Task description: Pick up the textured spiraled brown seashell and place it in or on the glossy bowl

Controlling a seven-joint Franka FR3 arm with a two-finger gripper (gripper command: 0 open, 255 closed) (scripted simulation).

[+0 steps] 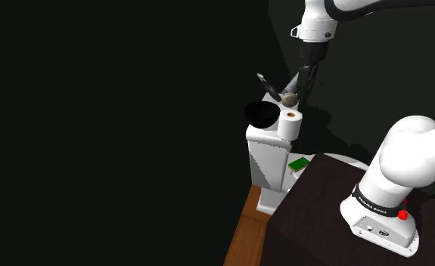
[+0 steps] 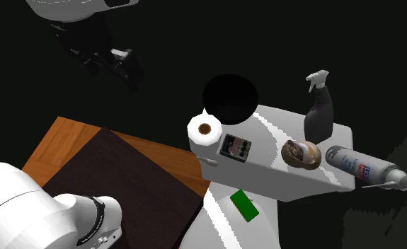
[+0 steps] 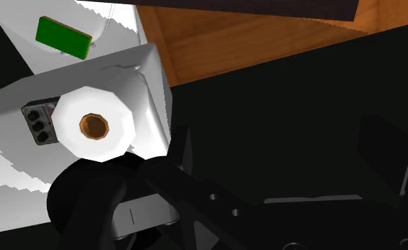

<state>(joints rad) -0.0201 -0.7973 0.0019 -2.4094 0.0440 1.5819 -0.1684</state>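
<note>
The brown spiraled seashell [image 2: 301, 153] lies on the white cabinet top [image 2: 269, 170], between a dark spray bottle and a spray can. The glossy black bowl [image 2: 230, 97] sits at the top's far corner, beside a white paper roll [image 2: 204, 130]. In the shoulder view the seashell [image 1: 289, 97] shows just under my gripper [image 1: 305, 87], with the bowl [image 1: 261, 113] to the left. The second exterior view shows my gripper [image 2: 132, 76] hanging well above the cabinet, apart from the shell. In the wrist view my gripper [image 3: 287, 167] is open with nothing between its fingers; the bowl [image 3: 89, 195] and the roll [image 3: 94, 124] lie ahead.
A dark spray bottle [image 2: 319, 109] and a grey spray can [image 2: 364, 166] flank the shell. A small dark device with knobs [image 2: 235, 147] lies near the roll. A green block [image 2: 244, 206] rests on a lower white ledge. A wooden floor patch [image 2: 60, 141] borders my dark stand [image 1: 321, 211].
</note>
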